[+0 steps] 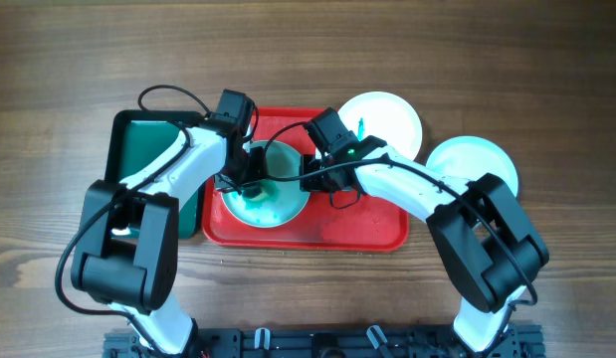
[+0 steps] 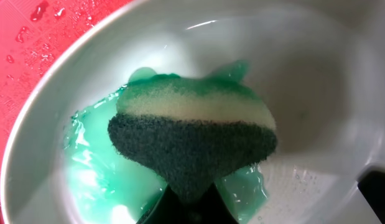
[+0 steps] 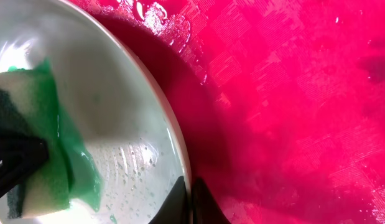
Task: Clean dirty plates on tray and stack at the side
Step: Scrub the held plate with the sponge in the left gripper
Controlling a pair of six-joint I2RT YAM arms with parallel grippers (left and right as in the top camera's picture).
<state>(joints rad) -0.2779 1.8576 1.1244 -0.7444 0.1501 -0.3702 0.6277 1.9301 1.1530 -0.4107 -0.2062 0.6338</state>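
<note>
A pale plate [image 1: 278,204] smeared with green soap lies on the left half of the red tray [image 1: 362,227]. My left gripper [image 1: 250,184] is shut on a sponge [image 2: 192,130], yellow foam over a dark green scouring pad, pressed into the green liquid on the plate [image 2: 323,93]. My right gripper [image 1: 312,179] is shut on the plate's right rim [image 3: 180,149], one finger inside and one outside. Two more plates are in view: one white [image 1: 387,117] over the tray's back right corner, one pale aqua [image 1: 477,159] to the right.
A dark green tray [image 1: 138,144] lies left of the red tray, partly under my left arm. Water drops dot the red tray [image 3: 292,93]. Bare wooden table [image 1: 546,60] lies all around.
</note>
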